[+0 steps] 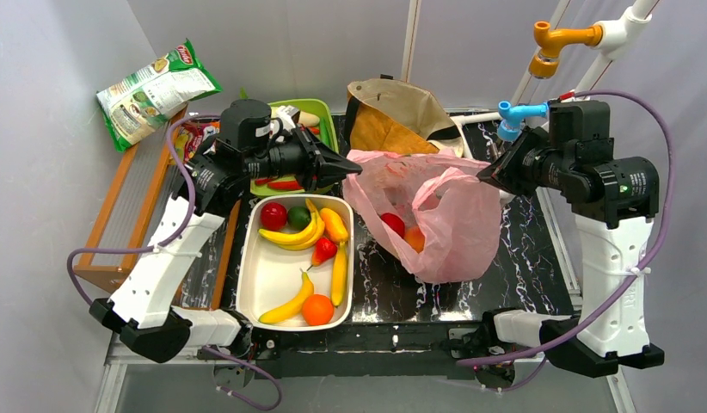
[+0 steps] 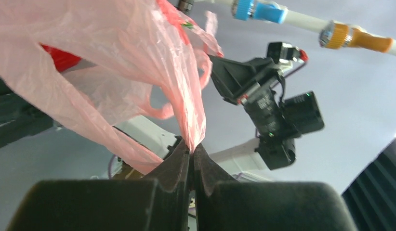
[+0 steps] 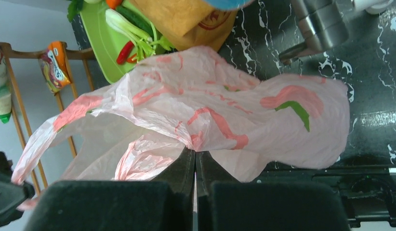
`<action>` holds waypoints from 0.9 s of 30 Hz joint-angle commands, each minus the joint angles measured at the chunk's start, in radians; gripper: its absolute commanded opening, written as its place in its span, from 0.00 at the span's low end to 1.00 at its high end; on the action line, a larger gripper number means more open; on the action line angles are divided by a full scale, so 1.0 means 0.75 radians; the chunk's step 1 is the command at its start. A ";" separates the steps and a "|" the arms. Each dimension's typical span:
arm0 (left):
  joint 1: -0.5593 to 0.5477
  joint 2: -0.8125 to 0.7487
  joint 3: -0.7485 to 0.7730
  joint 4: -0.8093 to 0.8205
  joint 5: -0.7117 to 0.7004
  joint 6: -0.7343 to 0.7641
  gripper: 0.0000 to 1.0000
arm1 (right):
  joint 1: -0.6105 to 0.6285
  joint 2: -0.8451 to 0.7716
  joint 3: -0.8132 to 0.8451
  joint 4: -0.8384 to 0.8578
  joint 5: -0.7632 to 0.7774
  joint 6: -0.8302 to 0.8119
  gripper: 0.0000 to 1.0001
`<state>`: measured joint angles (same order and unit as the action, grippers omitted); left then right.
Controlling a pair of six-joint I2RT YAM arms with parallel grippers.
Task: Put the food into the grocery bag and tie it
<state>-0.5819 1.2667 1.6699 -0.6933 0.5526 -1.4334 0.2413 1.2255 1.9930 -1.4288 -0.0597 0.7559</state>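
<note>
**Both sides of grocery bag (image 1: 453, 232) pinched**

Left of bench (image 1: 539, 258): white tray (image 1: 251, 288) holds most food (image 1: 292, 234), namely bananas plus red, green and orange pieces. Left end effector (image 1: 357, 169) is clamped tight on the bag film. The bag sits centre-right, translucent pink and crumpled, with darker pink and green prints. Red and orange pieces show dimly through it; the rest of the interior is obscured. Right end effector (image 1: 482, 177) is clamped on the opposite edge.
</note>
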 commanded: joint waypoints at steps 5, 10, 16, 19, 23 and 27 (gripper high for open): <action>-0.094 -0.052 0.080 -0.031 -0.012 -0.252 0.00 | -0.129 0.006 0.003 0.126 -0.250 -0.182 0.01; -0.149 -0.137 -0.205 0.076 -0.075 -0.327 0.00 | -0.138 -0.049 -0.191 0.140 -0.409 -0.123 0.01; -0.153 -0.141 -0.376 0.272 -0.152 -0.375 0.00 | -0.136 -0.303 -0.524 0.273 -0.475 0.255 0.42; -0.152 -0.069 -0.354 0.312 -0.171 -0.375 0.00 | -0.136 -0.445 -0.607 0.314 -0.440 0.406 0.62; -0.153 0.036 -0.279 0.357 -0.204 -0.382 0.00 | -0.136 -0.507 -0.589 0.231 -0.422 0.491 0.67; -0.152 0.138 -0.195 0.392 -0.221 -0.391 0.00 | -0.126 -0.566 -0.642 0.257 -0.423 0.584 0.70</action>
<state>-0.6941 1.3266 1.4464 -0.4553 0.4160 -1.7126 0.1444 0.8074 1.5360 -1.2770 -0.3744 1.0828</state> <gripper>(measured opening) 0.014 0.686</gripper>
